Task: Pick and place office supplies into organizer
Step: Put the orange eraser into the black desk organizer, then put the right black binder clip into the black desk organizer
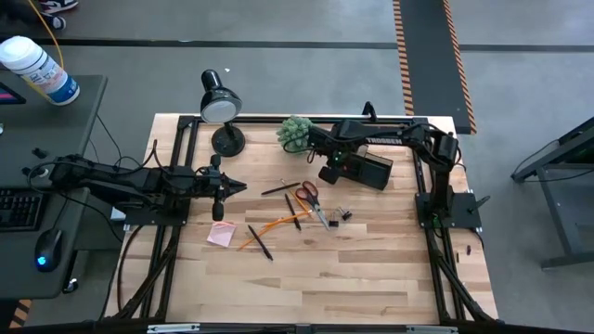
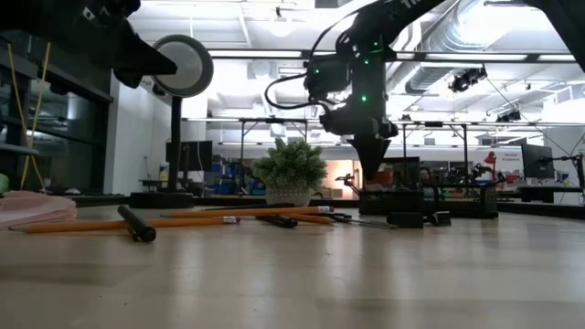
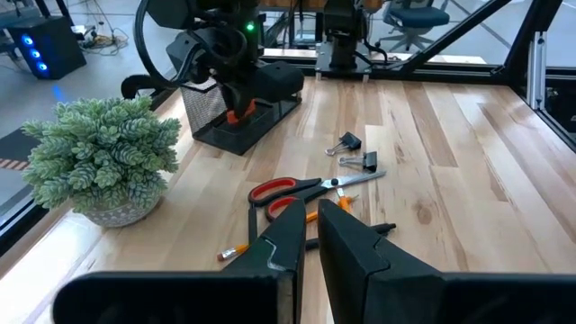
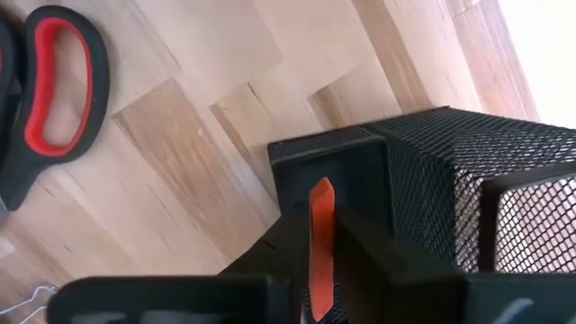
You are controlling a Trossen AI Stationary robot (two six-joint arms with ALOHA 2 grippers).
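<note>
The black mesh organizer [image 1: 373,171] stands at the far right of the table, beside the green plant [image 1: 295,133]. My right gripper [image 4: 321,236] hangs over the organizer's low end compartment [image 3: 236,135], pointing down and shut on a short orange eraser-like block [image 3: 236,115]. Red-handled scissors [image 1: 309,199], orange and black pencils [image 1: 271,224], dark clips [image 1: 343,215] and a pink sticky pad [image 1: 221,234] lie flat on the table's middle. My left gripper [image 1: 239,188] waits shut above the table's left side, holding nothing. My right gripper pinches the orange block [image 4: 320,247] between its two fingers, coming from above and pointing down. The block lies across the fingertips and its ends poke out to the sides, over the organizer's low compartment. Whether it touches the bottom I cannot tell.
A black desk lamp [image 1: 220,104] stands at the far left of the table. The plant sits close to my right gripper's left. Bare wood lies along the near half of the table [image 1: 316,288]. The arm frames' black rails run along both sides.
</note>
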